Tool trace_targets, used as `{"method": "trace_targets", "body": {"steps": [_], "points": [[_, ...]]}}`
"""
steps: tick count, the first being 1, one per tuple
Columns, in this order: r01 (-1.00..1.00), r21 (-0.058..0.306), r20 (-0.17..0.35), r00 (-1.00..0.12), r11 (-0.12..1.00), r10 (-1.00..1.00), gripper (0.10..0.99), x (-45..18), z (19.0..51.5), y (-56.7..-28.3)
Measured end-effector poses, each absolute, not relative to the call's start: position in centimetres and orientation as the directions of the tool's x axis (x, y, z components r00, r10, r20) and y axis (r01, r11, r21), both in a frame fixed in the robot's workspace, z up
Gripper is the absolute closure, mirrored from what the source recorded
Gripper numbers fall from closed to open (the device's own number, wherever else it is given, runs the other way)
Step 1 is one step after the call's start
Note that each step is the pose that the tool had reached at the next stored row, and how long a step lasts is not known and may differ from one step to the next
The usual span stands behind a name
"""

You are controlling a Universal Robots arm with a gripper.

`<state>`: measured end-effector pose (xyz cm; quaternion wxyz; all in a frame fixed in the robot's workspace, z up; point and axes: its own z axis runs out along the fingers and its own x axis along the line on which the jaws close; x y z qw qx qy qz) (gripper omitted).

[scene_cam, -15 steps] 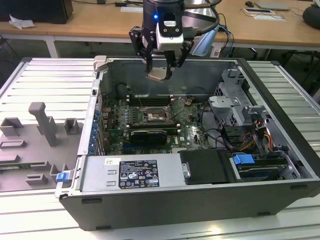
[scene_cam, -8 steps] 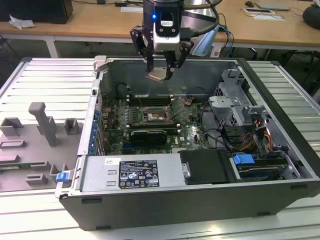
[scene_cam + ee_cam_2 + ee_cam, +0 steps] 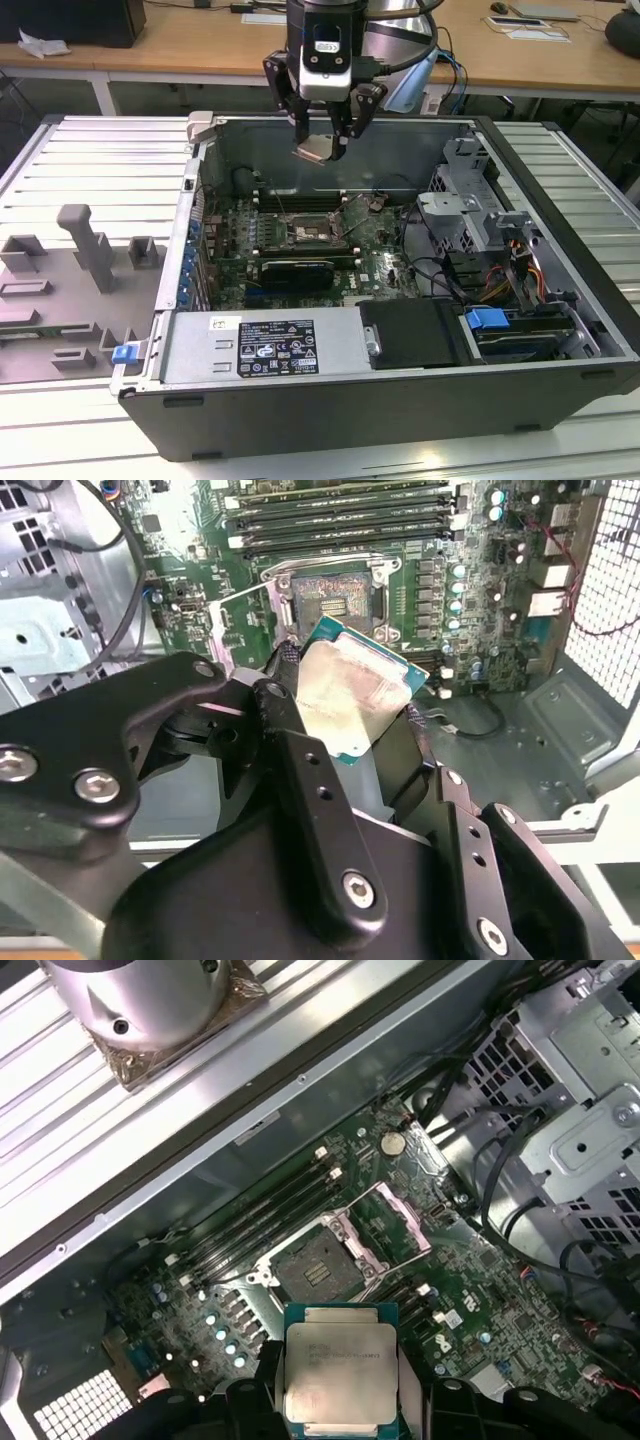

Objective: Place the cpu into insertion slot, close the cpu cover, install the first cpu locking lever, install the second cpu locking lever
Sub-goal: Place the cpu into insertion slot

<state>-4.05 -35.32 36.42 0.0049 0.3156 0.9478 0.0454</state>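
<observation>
While the gripper is clamped on the cpu by two opposite edges, the chip hangs well above the insertion slot. The slot lies bare, and the cpu cover stands swung open beside it. To do this step well, I think the chip should be level, with its corners lined up to the socket's frame. The arm points straight down over the open computer case, with its wrist vertical.
</observation>
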Motion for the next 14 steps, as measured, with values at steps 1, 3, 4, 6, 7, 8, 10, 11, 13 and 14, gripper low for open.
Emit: {"method": "trace_targets", "body": {"steps": [1, 3, 4, 6, 7, 8, 10, 11, 13, 14], "points": [[0.604, 0.089, 0.019, -0.796, 0.792, 0.605, 0.545, -4.05, 36.42, -35.32], [0.621, 0.089, 0.019, -0.783, 0.779, 0.622, 0.545, -4.05, 36.42, -35.32], [0.63, 0.089, 0.019, -0.775, 0.771, 0.631, 0.545, -4.05, 36.41, -35.32], [0.648, 0.089, 0.019, -0.761, 0.757, 0.649, 0.545, -4.05, 36.41, -35.32], [0.654, 0.089, 0.019, -0.756, 0.752, 0.655, 0.545, -4.05, 36.41, -35.32], [0.661, 0.089, 0.019, -0.749, 0.745, 0.662, 0.545, -4.05, 36.4, -35.32], [0.675, 0.089, 0.019, -0.737, 0.733, 0.676, 0.545, -4.05, 36.4, -35.32], [0.684, 0.089, 0.019, -0.728, 0.724, 0.686, 0.545, -4.05, 36.4, -35.32], [0.701, 0.089, 0.019, -0.711, 0.707, 0.703, 0.545, -4.05, 36.39, -35.32], [0.708, 0.089, 0.019, -0.705, 0.701, 0.709, 0.545, -4.05, 36.39, -35.32]]}}
